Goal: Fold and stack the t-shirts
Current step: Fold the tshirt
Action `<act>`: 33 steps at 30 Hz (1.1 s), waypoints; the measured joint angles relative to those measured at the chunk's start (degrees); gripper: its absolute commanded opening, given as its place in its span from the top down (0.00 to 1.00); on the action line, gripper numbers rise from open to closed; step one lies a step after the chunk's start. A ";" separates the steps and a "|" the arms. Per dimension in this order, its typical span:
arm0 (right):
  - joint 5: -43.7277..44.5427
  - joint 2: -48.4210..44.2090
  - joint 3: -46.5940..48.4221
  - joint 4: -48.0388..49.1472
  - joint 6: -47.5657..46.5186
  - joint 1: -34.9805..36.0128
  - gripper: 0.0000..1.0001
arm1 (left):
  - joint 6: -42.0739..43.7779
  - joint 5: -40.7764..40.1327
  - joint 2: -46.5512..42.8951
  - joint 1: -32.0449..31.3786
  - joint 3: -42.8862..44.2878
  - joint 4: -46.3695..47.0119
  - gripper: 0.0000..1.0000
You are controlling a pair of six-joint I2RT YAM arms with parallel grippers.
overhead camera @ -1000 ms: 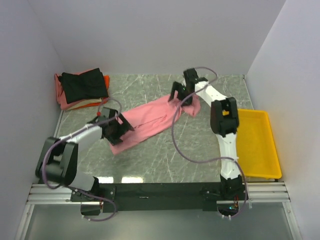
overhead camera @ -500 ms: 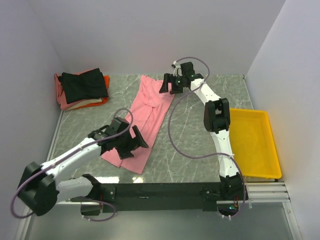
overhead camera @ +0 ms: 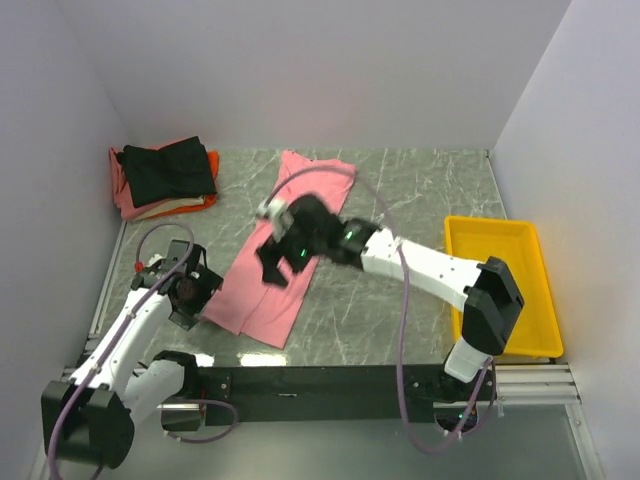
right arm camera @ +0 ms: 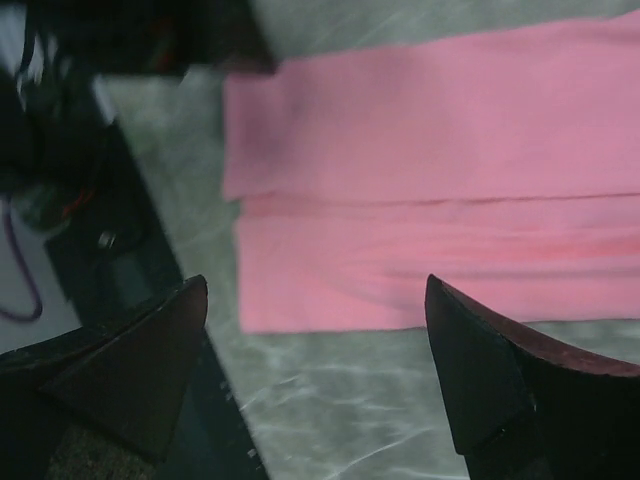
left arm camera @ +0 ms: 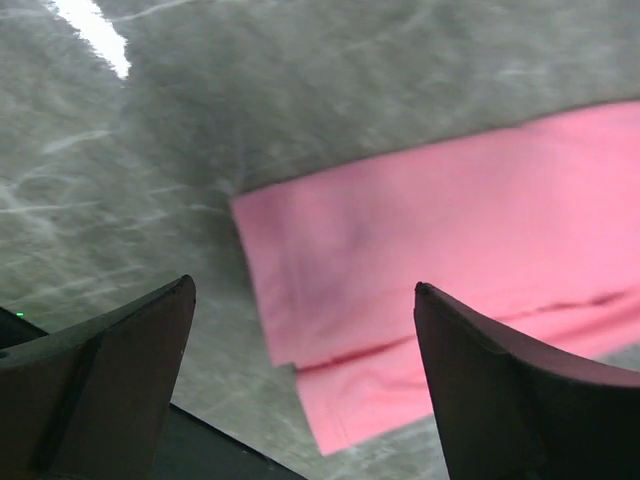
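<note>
No readable text from my station.
I find no lettering, labels, brand marks or numbers anywhere in all three views.

Middle of the salmon-pink t-shirt [overhead camera: 262, 300] hidden under the blurred right gripper [overhead camera: 278, 258], its far end cut off at both wrist views' right edge, lower folded shirts [overhead camera: 125, 195] mostly covered by the black shirt [overhead camera: 170, 168] on top

Yellow bin [overhead camera: 505, 290] R of table [overhead camera: 420, 190]
</note>
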 measured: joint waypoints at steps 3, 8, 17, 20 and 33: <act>2.29 -0.39 -4.46 -0.13 0.61 8.66 0.05 | 0.22 0.20 2.97 1.73 -1.70 0.90 0.12; 5.62 2.10 -8.02 -1.53 2.82 14.86 0.07 | -0.07 0.83 7.76 2.60 -4.61 3.91 0.38; 11.06 9.14 -8.04 -1.84 2.97 22.25 0.17 | 0.00 2.84 7.82 2.86 -9.09 7.96 0.57; 11.47 12.11 -7.89 -1.79 2.56 22.21 0.30 | -0.22 3.08 7.82 2.93 -9.38 8.68 0.78; 12.20 14.34 -10.64 2.47 4.44 21.99 0.89 | -4.90 4.50 -4.76 2.78 -15.91 12.07 0.99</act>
